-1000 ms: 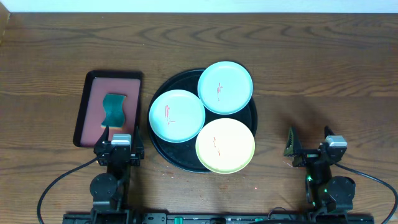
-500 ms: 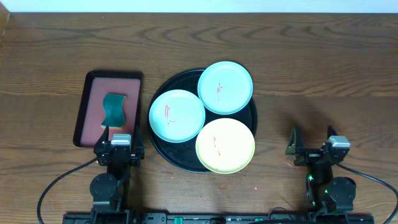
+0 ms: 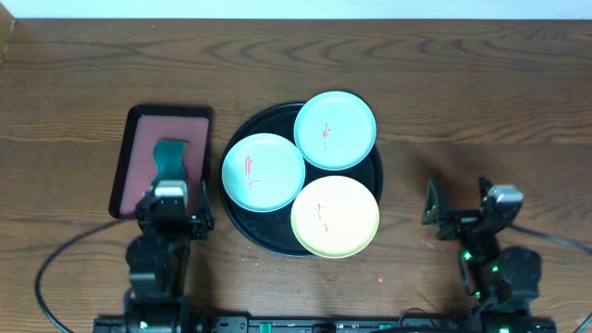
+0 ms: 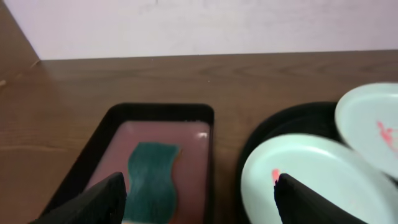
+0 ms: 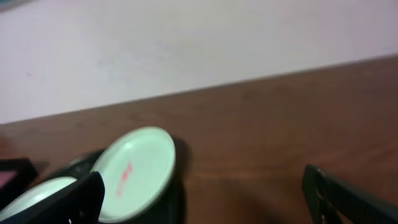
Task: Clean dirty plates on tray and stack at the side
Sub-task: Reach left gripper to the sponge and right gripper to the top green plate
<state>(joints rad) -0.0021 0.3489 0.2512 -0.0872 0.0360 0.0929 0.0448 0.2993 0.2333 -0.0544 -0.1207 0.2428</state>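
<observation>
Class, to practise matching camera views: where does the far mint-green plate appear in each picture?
Overhead: the far mint-green plate, upper centre, on the black tray's far side.
Left wrist: at the right edge.
Right wrist: lower left.
Shared landmark: the black tray under it.

place: robot lab bench | signs: wood-grain table [image 3: 481, 92], bare pale wall [image 4: 217, 25], cabled arms [image 3: 159, 254]
</observation>
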